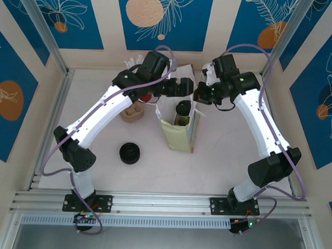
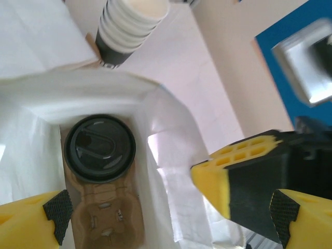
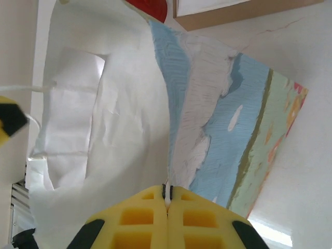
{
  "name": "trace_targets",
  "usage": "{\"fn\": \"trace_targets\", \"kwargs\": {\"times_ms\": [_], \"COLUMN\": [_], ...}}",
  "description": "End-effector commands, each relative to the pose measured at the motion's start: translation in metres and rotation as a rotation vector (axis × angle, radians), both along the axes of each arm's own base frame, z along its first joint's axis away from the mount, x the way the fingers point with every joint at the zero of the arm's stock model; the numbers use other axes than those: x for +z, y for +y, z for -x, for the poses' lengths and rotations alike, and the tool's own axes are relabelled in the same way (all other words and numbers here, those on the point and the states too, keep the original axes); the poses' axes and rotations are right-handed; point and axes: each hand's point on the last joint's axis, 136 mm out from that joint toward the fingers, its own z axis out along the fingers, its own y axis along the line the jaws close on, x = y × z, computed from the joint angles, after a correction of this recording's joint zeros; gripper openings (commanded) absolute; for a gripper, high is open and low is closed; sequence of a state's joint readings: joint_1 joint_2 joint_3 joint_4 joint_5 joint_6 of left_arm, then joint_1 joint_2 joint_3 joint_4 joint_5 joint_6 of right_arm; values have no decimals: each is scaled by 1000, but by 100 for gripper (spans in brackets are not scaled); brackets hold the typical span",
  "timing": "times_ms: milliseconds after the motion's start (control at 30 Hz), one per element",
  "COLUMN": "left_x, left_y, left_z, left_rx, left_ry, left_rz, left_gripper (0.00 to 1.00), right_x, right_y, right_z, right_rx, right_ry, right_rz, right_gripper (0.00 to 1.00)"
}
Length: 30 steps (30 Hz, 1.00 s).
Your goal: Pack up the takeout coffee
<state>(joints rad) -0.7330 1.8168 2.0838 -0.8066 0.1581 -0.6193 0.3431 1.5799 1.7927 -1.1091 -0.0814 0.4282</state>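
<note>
While its rim is pinched flat between the clenched fingers of the right gripper (image 3: 167,203), the paper bag (image 1: 179,133) is seen standing upright near the middle of the table (image 1: 225,154), its mouth open. The takeout coffee (image 1: 183,110) is lodged inside the bag, and its round black lid is visible from above through the opening. In the left wrist view the cup is seated in one socket of a cardboard carrier (image 2: 106,220) at the bottom of the bag; a second, empty socket lies at 6 o'clock from it. The left gripper (image 2: 129,194) is poised over the bag's mouth with its jaws spread wide and nothing grasped between them; one yellow finger is placed at 8 o'clock of the cup and the other at 4 o'clock, both clear of the lid. In the top view the right gripper is found at 1 o'clock of the cup and the left gripper at 12 o'clock. A black disc (image 1: 130,153) lies flat on the table at 8 o'clock from the bag, well apart. Stacked white cups (image 2: 129,26) are seen outside the bag at 12 o'clock in the left wrist view.
</note>
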Motion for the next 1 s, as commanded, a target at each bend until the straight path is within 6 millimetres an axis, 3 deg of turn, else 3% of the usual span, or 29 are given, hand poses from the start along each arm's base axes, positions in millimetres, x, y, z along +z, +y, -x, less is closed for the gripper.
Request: {"fn": "trace_targets", "kwargs": {"times_ms": [0,267,533,700,967], "left_x": [44,64,57,53,38], "left_y": [7,44,90,88,65], "left_z": [2,-4,-12,-7,15], "left_rx": [-5,113,247,201,28], "left_ry": [-102,-176,-200,-204,-205], "left_rz": [71,31,-38,-54,-78], "left_gripper": [99,99,100,96,75], "right_x": [14,26,30,27,25], "right_y": [2,10,14,13,13], "right_z": [7,20,35,38,38], "right_rx": [41,120,176,181,179], "right_ry": [-70,-174,-239,-241,-232], "right_rz": [-20,-90,-139,-142,-148], "right_gripper": [0,0,0,0,0]}}
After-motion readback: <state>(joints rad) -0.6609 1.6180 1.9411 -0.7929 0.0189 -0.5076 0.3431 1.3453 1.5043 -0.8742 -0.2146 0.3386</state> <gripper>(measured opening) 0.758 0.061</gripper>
